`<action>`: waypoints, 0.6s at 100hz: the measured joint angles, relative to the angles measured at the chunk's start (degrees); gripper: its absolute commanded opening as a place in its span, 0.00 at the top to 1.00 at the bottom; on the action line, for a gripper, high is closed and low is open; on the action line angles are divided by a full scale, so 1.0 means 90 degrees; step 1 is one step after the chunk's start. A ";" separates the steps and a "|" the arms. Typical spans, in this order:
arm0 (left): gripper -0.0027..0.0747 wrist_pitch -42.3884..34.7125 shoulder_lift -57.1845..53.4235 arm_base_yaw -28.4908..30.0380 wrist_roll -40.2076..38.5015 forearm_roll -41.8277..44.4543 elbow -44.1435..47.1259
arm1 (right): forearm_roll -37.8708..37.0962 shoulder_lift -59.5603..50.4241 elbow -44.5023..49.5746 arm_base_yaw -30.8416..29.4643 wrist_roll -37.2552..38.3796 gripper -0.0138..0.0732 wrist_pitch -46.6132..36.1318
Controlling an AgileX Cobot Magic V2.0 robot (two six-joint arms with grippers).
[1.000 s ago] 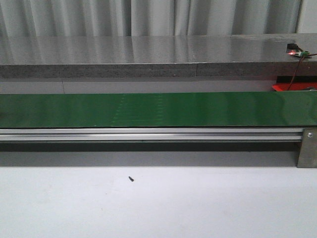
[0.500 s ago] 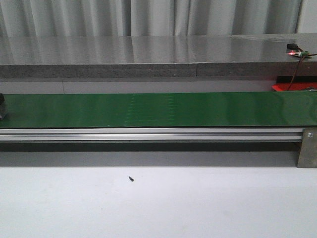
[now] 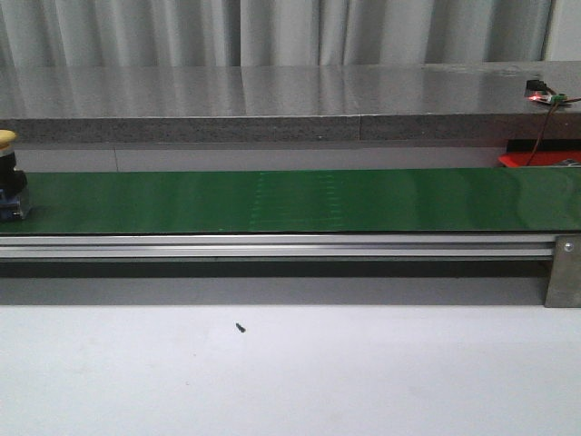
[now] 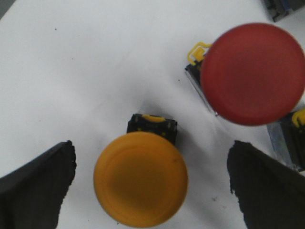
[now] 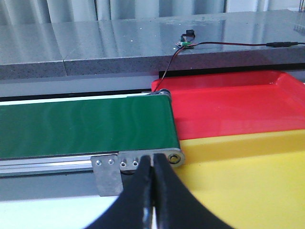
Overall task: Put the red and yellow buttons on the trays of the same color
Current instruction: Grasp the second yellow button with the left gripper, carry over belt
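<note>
In the left wrist view a yellow button (image 4: pixel 140 179) stands on a white surface between the fingers of my left gripper (image 4: pixel 151 164), which is open and not touching it. A red button (image 4: pixel 252 74) stands beside it, outside the fingers. Another yellow button (image 3: pixel 7 174) on a black base rides at the far left end of the green belt (image 3: pixel 290 200). My right gripper (image 5: pixel 153 161) is shut with nothing in it, hanging near the belt's end. Beside that end lie the red tray (image 5: pixel 228 102) and the yellow tray (image 5: pixel 248 181).
A grey stone ledge (image 3: pixel 272 100) runs behind the belt, with a small wired board (image 3: pixel 543 92) on it. Parts of other button bases (image 4: pixel 286 138) show at the edge of the left wrist view. A metal bracket (image 3: pixel 563 271) holds the belt's end.
A yellow button has come into view at the far left end of the belt and moved a little to the right. Neither arm shows in the front view.
</note>
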 measured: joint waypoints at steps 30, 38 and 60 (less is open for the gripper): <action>0.80 -0.0102 0.0000 0.0000 0.0000 0.0012 0.0000 | 0.0000 0.0000 0.0000 0.0000 0.0000 0.92 0.0000; 0.81 -0.0102 0.0000 0.0000 0.0000 0.0012 0.0000 | 0.0000 0.0000 0.0000 0.0000 0.0000 0.92 0.0000; 0.81 -0.0012 -0.0163 0.0000 0.0000 0.0012 0.0000 | 0.0000 0.0000 0.0000 0.0000 0.0000 0.92 0.0000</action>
